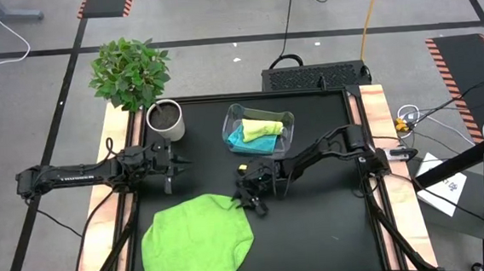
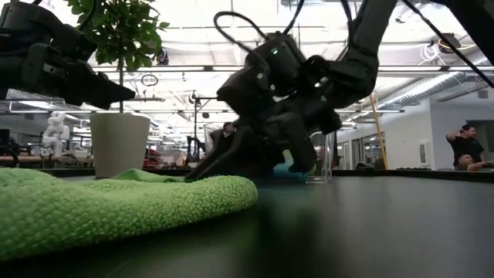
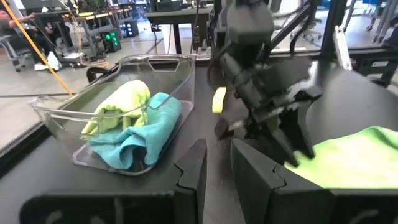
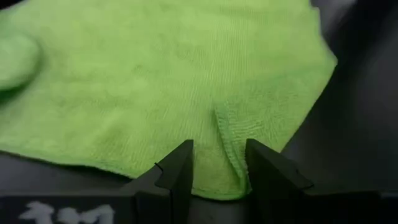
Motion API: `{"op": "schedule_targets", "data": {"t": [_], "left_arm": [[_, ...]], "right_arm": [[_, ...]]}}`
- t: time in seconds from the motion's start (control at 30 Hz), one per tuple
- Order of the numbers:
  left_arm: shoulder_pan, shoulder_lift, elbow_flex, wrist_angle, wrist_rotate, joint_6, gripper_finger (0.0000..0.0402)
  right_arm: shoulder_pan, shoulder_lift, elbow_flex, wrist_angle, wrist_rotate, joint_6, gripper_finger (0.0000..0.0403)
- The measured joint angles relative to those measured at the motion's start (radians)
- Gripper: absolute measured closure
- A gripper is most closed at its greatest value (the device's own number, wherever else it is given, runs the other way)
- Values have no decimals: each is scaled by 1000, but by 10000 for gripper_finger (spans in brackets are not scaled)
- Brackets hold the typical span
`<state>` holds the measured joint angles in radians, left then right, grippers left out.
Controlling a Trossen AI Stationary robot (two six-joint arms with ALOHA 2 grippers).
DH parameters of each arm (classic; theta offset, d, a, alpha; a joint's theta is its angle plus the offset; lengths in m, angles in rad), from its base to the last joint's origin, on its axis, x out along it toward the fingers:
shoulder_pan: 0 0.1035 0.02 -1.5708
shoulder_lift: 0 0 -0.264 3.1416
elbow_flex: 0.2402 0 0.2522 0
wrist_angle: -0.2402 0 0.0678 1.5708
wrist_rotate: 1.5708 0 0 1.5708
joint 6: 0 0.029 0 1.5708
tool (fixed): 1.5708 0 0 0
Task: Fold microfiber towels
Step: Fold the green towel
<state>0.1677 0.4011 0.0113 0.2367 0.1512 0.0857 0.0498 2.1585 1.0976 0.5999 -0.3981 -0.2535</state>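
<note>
- High view: green towel (image 1: 198, 244) spread flat on the tabletop (image 1: 325, 224) at the near edge, left of centre, one corner reaching toward the middle.
- Right tool (image 1: 253, 201) down at that corner, tips on the cloth (low view confirms contact with the tabletop level).
- Right wrist view: a raised ridge of green towel (image 4: 227, 140) between the two open fingers (image 4: 177, 171), so not yet clenched on the towel's edge.
- Left tool (image 1: 170, 176) hovering above the tabletop, just beside the white pot (image 1: 165, 120) with its plant (image 1: 129, 71), well apart from the green towel.
- Left wrist view: fingers (image 3: 193, 174) standing a narrow gap apart, nothing between them (released).
- Clear bin (image 1: 258, 127) behind the right tool, holding a yellow towel (image 1: 263, 128) lying on a blue towel (image 1: 244, 139), both bunched.
</note>
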Motion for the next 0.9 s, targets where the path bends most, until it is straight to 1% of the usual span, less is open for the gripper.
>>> {"op": "schedule_targets", "data": {"t": [0.13,0.17,0.3,0.37,0.53,0.67,0.77,0.9], "left_arm": [[0,0,0,0,6,-11,325],[0,0,0,-1,6,-16,325],[0,0,0,-3,14,-20,325],[0,0,0,-4,14,-21,325],[0,0,0,-8,23,-24,325],[0,0,0,-10,26,-25,325],[0,0,0,-14,28,-37,325],[0,0,0,-33,29,-55,325]], "right_arm": [[-6,45,33,18,4,32,263],[-7,49,37,19,20,38,263],[-9,41,38,10,147,34,263],[-10,34,38,9,184,18,263],[-12,28,37,-1,205,4,263],[-32,28,37,-45,221,21,270],[-52,23,39,-86,244,46,303],[-60,5,36,-141,251,36,380]]}}
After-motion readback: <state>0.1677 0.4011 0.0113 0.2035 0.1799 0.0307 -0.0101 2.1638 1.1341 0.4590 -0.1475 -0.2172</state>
